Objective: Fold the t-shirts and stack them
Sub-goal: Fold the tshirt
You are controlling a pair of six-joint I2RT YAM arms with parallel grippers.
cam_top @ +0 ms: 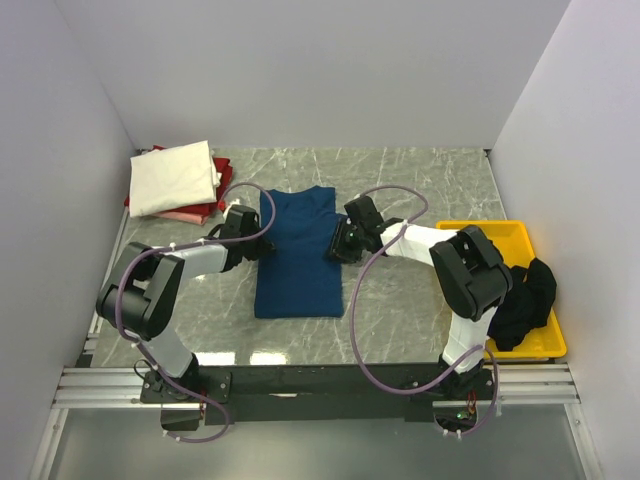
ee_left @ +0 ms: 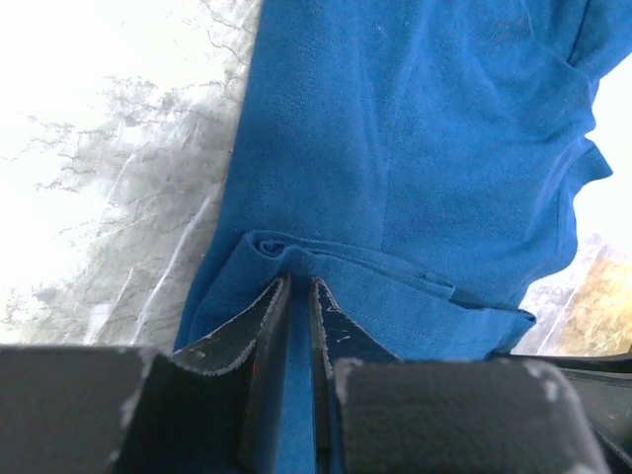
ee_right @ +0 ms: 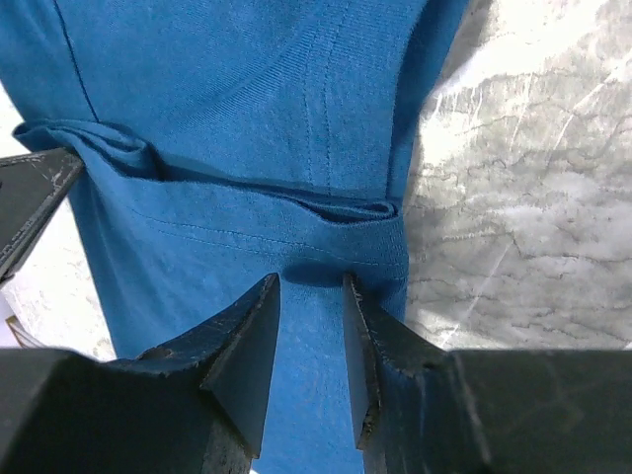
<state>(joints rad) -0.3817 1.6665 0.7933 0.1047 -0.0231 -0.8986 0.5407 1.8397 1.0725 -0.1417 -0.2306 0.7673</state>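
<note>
The dark blue t-shirt [cam_top: 297,255] lies in the middle of the counter [cam_top: 400,180], its sides already turned in so that it forms a long narrow panel, collar end toward the far wall. No print shows on the upper face.

The left tool [cam_top: 243,228] sits at the shirt's left edge and the right tool [cam_top: 340,243] at its right edge, both roughly a third of the way down from the collar. In the left wrist view the left tool [ee_left: 299,286] has its jaws drawn almost together with a ridge of blue cloth pinched between them. In the right wrist view the right tool [ee_right: 311,286] shows a slightly wider gap, filled with blue fabric that bunches into a fold just at the tips. It is not yet clamped on the edge.

Done so far, as I judge it: a cream t-shirt [cam_top: 175,175] lies folded on top of a red t-shirt [cam_top: 195,212] in the far left corner, and the blue one has had its lengthwise folds.

Left to do: the crosswise fold of the blue shirt and its move onto that stack. After that comes the black garment [cam_top: 525,300], which lies crumpled inside the yellow tray [cam_top: 520,240] at the right.
</note>
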